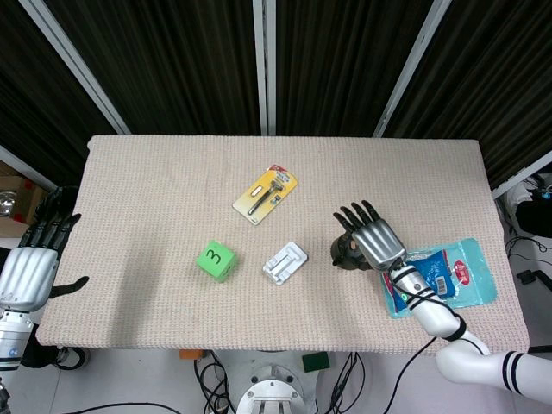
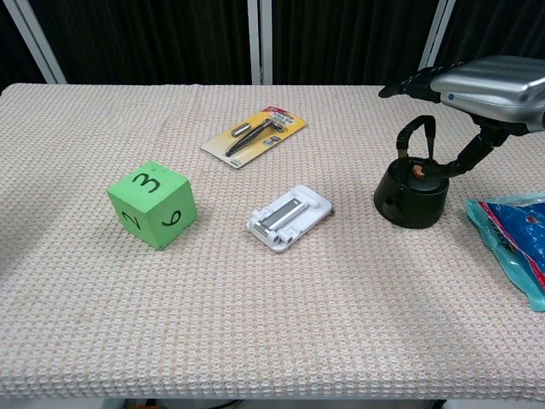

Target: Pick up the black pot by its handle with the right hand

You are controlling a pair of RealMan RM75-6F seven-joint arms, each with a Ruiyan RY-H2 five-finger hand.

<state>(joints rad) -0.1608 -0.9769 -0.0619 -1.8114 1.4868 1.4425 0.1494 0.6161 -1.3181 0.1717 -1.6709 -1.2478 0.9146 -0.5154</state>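
The small black pot (image 2: 410, 198) stands on the right half of the table, its arched handle (image 2: 416, 134) upright over the lid. My right hand (image 2: 490, 83) hovers just above it, palm down, fingers stretched out over the handle and the thumb (image 2: 468, 153) reaching down onto the lid. It holds nothing. In the head view the right hand (image 1: 373, 237) covers part of the pot (image 1: 342, 253). My left hand (image 1: 30, 263) hangs open off the table's left edge, fingers apart.
A green numbered cube (image 2: 153, 204) sits left of centre, with a white flat gadget (image 2: 289, 216) beside it. A yellow carded razor pack (image 2: 255, 136) lies further back. A blue packet (image 2: 511, 239) lies right of the pot, near the table edge (image 1: 517, 328).
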